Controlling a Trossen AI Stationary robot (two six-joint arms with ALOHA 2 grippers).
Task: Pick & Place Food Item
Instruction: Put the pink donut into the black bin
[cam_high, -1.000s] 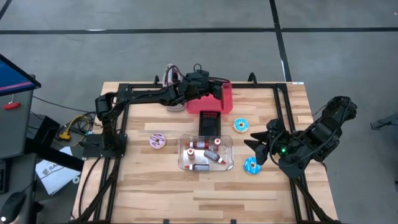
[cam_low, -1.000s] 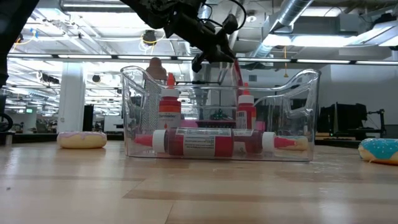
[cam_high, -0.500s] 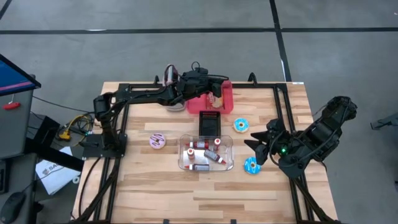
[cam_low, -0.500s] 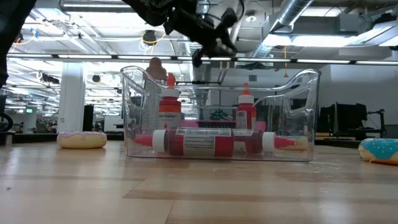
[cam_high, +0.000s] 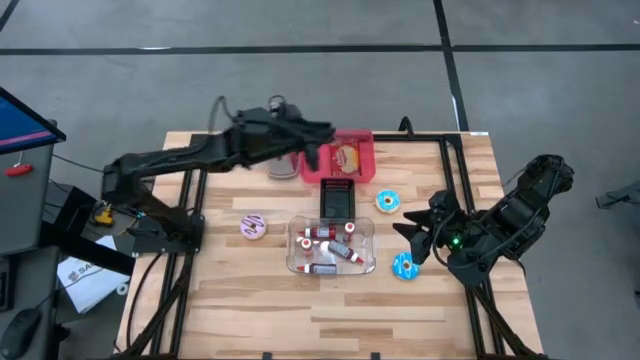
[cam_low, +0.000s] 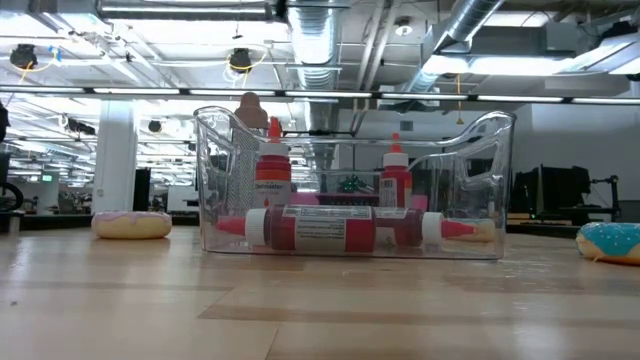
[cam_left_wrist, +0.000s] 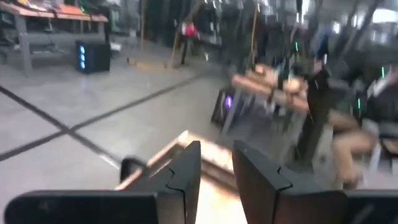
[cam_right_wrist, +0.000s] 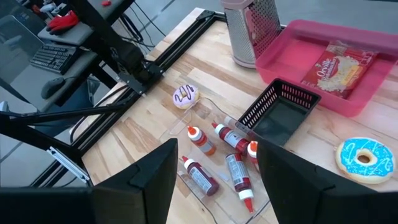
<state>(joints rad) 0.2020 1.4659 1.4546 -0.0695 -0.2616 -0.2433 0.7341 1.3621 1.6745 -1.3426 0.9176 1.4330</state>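
The left gripper (cam_high: 322, 133), fingers parted and empty, moves high above the table, away from the flat popcorn packet (cam_high: 347, 157) lying in the pink plastic tray (cam_high: 364, 172).

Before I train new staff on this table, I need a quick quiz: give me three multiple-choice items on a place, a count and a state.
1. Where does the popcorn packet lie?
A. in the pink tray
B. in the black basket
C. in the clear bin

2. How many donuts are on the table?
A. one
B. two
C. three

3. How is the right gripper?
A. shut on a donut
B. open, holding nothing
C. shut on a bottle

Answers:
1 A: the packet rests inside the pink tray.
2 C: one pink, two blue.
3 B: its fingers stand apart, with nothing between them.
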